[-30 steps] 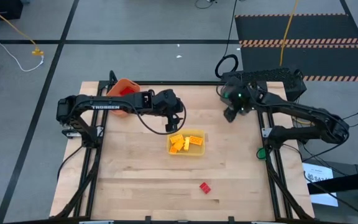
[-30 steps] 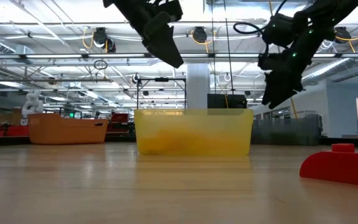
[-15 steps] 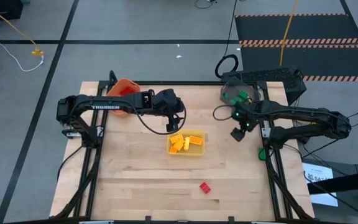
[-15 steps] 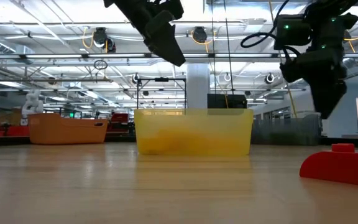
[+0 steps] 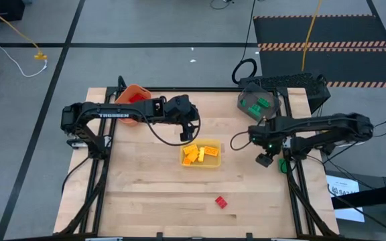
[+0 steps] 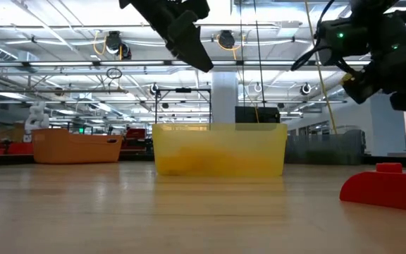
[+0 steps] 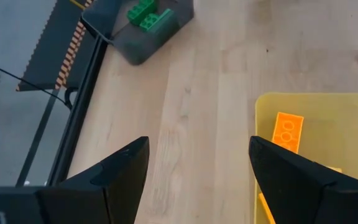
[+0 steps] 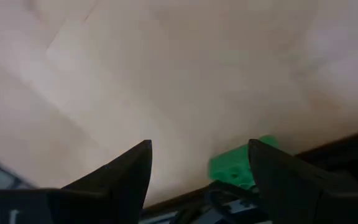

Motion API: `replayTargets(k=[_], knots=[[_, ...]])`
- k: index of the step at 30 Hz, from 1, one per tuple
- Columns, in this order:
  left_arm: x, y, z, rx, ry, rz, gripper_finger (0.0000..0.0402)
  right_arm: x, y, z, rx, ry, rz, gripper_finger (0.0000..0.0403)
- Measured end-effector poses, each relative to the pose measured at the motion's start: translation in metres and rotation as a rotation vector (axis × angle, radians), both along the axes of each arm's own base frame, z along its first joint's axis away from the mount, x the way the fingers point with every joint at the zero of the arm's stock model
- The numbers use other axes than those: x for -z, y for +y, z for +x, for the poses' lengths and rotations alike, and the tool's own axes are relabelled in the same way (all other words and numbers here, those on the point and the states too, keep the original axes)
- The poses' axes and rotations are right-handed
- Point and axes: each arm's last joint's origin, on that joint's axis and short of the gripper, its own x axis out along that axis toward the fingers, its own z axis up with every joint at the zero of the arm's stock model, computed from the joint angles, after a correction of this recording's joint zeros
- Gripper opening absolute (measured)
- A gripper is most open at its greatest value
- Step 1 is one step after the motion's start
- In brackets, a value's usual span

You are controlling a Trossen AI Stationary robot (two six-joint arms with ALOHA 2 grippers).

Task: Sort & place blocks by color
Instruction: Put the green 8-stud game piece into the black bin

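Left arm fingers [image 5: 187, 134] apart above yellow bin [image 5: 214, 164], right arm fingers [image 5: 265, 161] apart, empty, at table edge [image 5: 283, 201]

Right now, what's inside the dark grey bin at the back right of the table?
The dark grey bin holds green blocks; two show clearly in the left wrist view. Whether more lie beneath them cannot be seen.

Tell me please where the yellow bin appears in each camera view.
High view: yellow bin at the table's centre, blocks inside.
Low view: bin in the middle, standing on the table.
Left wrist view: one corner, beyond the open left claw.
Right wrist view: not in it.
Shared landmark: dark grey bin, also in the left wrist view.
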Motion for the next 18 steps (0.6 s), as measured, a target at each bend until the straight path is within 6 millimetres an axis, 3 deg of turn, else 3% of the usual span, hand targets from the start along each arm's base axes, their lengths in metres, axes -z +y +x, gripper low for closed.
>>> replayTargets(k=[10, 18], knots=[[-0.001, 0.000, 0.001, 0.005, -0.006, 0.007, 0.0274, 0.018, 0.023, 0.015, -0.197, 0.071, 0.057, 0.0254], [-0.001, 0.000, 0.001, 0.002, -0.021, 0.002, 0.0274, 0.026, 0.026, 0.025, -0.228, 0.035, -0.001, 0.0254]])
